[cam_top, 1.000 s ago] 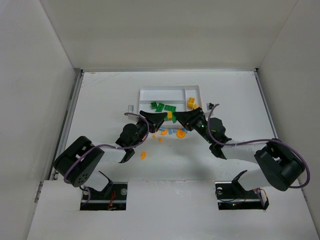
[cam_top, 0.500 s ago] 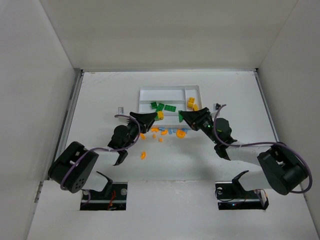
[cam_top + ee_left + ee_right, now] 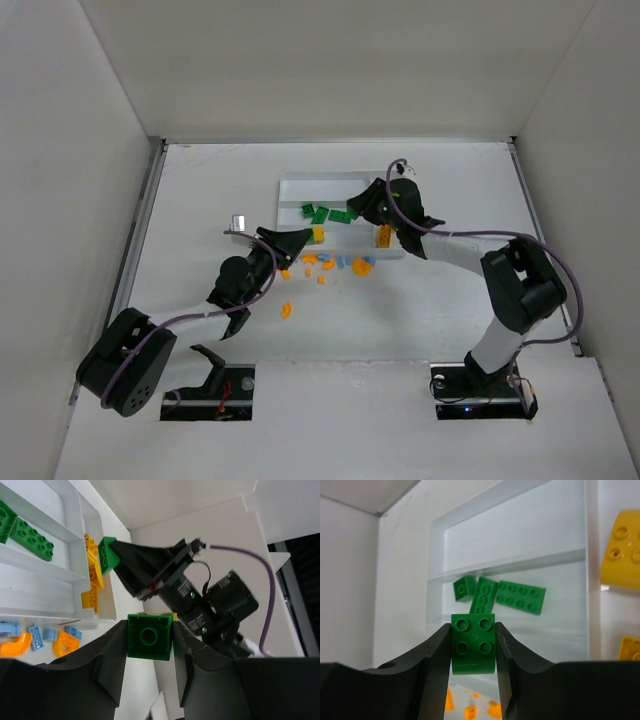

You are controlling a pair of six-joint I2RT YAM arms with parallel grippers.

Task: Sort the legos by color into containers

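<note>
Tools, two, each clamped on one piece. Right tool (image 3: 473,630): jaws closed on a green square brick (image 3: 473,647), studs facing the wrist camera, held over the white tray (image 3: 300,180). Left tool (image 3: 149,627): jaws closed on a green block (image 3: 149,642) with a yellow sliver showing behind it, held near the tray's near edge.

Sorted stock: three green pieces (image 3: 500,596) in one long slot; yellow pieces (image 3: 622,550) in the crosswise end slot.

Unsorted stock: a cluster of orange and light-blue pieces (image 3: 335,263) on the table just beside the tray's near wall; a lone orange piece (image 3: 286,310) further toward the arms.

Progress, as judged: green close to finished once both held pieces are dropped; yellow not yet done; orange and blue not begun.

Surface: white table (image 3: 220,190), matte. Room: plain white walls (image 3: 330,70) enclosing it at the back and both sides.
</note>
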